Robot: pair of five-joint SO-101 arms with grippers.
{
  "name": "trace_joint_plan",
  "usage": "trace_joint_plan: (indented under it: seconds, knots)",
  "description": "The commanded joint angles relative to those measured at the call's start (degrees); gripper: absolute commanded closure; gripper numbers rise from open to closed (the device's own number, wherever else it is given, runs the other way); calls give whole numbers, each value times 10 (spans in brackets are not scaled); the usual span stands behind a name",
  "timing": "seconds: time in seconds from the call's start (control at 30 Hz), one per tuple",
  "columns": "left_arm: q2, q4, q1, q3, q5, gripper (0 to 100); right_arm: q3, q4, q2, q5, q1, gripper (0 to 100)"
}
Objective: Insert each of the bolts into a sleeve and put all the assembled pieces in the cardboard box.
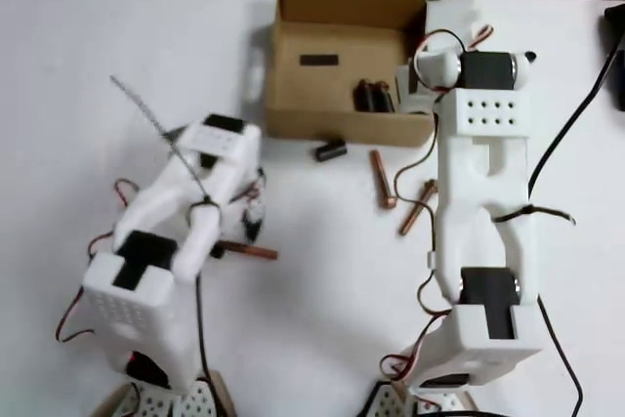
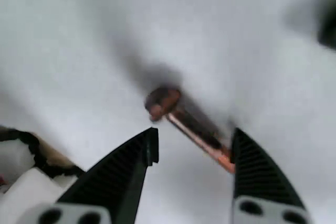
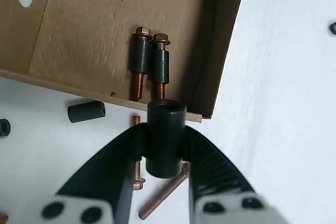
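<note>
Counting near to far: left pincer [image 2: 194, 141] open astride bolt [image 2: 184, 121] on table [image 1: 117, 26]; two loose bolts [image 1: 383, 179] [image 1: 418, 206] beyond; spare sleeve [image 1: 330, 150] beside cardboard box [image 1: 303, 95]; right pincer [image 3: 165, 148] clamps upright sleeve [image 3: 166, 121]; two assembled pieces [image 3: 139, 61] [image 3: 161, 61] boxed. We judge three bolts unsleeved.

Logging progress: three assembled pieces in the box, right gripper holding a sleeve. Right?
Not three. The right wrist view shows two assembled pieces in the cardboard box. The right gripper does hold a sleeve.
</note>
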Motion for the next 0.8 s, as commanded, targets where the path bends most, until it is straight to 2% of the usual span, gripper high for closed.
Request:
trace_joint_plan:
  seconds: [0.0,0.13,0.4,0.6,0.77]
  knots:
    - [-6,34,24,-44,0,630,-4,-10,-36,3,-3,978]
    - [-2,28,26,-38,2,565,-4,-17,-36,3,0,978]
    - [-2,11,-7,9,2,566,-5,-37,-36,3,0,978]
    - [-2,-52,-11,67,1,566,-4,-41,-36,3,-5,978]
    - [-2,-69,-15,70,2,566,-4,-38,-36,3,0,978]
